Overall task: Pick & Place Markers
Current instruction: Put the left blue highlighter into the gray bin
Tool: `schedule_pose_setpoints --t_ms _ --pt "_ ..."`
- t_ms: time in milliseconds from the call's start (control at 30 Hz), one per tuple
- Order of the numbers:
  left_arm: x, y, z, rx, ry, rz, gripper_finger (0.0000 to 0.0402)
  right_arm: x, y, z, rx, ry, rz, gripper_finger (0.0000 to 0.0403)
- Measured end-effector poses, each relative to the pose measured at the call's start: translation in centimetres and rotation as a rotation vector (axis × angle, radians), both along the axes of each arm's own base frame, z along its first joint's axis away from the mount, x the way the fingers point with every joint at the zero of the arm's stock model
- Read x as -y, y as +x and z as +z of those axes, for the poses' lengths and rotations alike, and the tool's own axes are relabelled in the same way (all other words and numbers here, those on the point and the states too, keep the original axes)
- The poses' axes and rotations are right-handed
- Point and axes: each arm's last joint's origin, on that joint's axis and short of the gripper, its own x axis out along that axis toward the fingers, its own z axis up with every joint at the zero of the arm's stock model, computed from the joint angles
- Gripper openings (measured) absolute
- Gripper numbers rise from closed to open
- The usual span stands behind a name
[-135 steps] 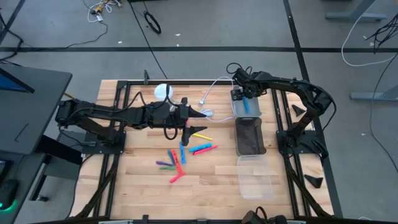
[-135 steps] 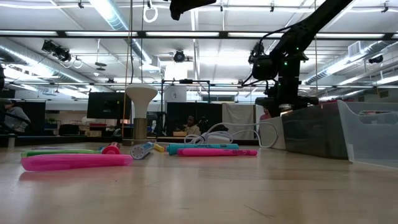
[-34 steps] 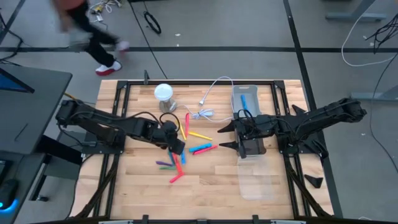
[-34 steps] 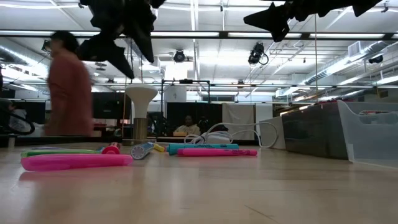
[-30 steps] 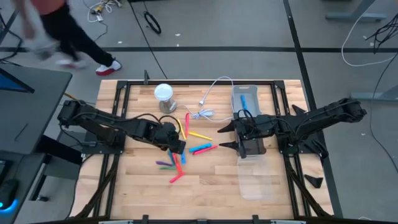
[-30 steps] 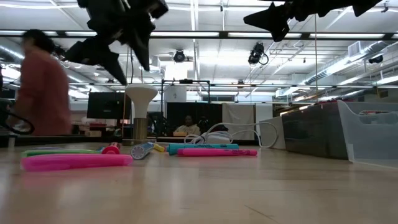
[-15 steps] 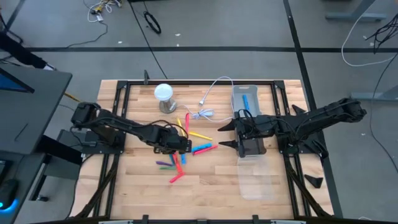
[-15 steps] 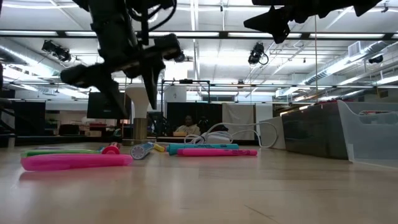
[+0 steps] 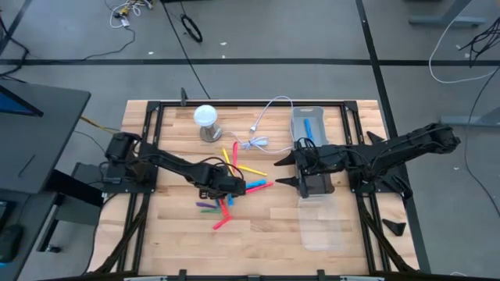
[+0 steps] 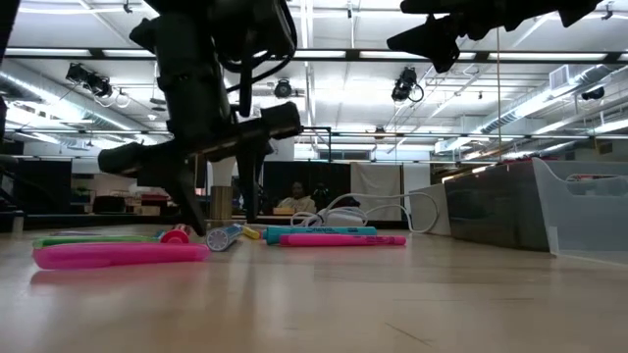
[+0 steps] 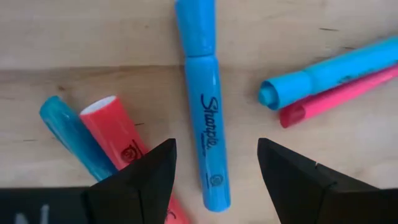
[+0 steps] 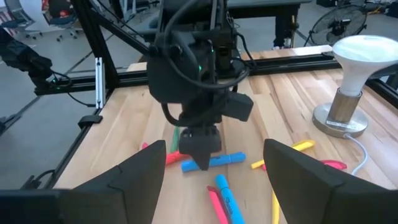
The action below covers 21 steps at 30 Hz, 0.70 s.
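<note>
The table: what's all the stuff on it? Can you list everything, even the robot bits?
table: one, light wood, under everything.
markers: about ten, red, pink, blue, yellow, green and purple, scattered mid-table.
boxed marker: one, blue, inside the far clear bin.
far clear bin: one, see-through, right side, far end.
dark bin: one, dark, just nearer than the far clear bin.
near clear bin: one, see-through, nearest in that row.
lamp: one, white top on a metal base, far side.
white cable: one, white, between lamp and bins.
left gripper: open, low over the markers, fingers either side of a blue one.
right gripper: open, held up beside the dark bin.
</note>
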Motion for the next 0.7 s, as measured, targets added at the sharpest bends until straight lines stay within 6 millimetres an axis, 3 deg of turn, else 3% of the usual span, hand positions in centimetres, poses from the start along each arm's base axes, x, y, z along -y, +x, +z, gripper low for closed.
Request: schedule_pose_setpoints --t_ms 467,700 --pt "0.1 0.3 -1.3 -0.044 -0.016 0.004 0.0232 0.0 0.0 -0.1 -0.008 -0.005 0.001 0.0272" --pt "0.1 0.1 -1.5 -0.065 -0.022 0.000 0.0173 0.0 0.0 -0.1 -0.006 -0.023 0.006 0.0272"
